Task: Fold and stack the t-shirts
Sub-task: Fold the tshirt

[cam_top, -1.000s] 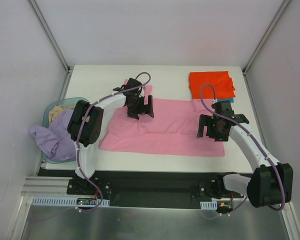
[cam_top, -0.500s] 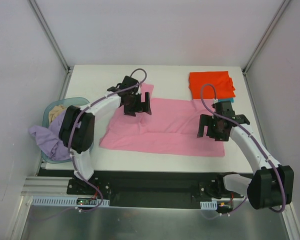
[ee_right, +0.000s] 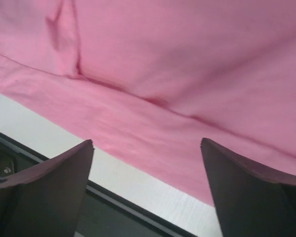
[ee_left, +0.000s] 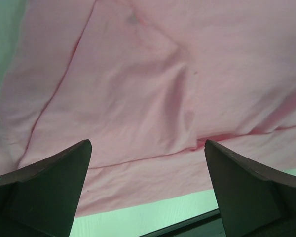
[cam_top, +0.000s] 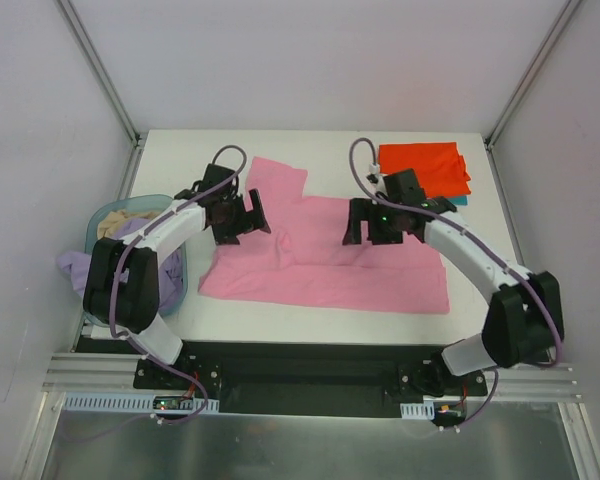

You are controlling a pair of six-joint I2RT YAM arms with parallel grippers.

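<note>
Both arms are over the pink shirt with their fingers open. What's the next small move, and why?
Probably lower the right gripper and pinch the cloth for another fold. The left gripper and right gripper hang open over the pink t-shirt, holding nothing; it lies spread, only partly folded, one sleeve sticking out at the far edge, while the orange-red t-shirt is already folded.

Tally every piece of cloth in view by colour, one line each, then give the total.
Pink t-shirt: 1, spread flat
Orange-red t-shirt: 1, folded
Teal t-shirt: 1, only an edge showing under the orange-red one
Lavender t-shirt: 1, hanging over the basket
Tan cloth: 1, in the basket
Total: 5
</note>
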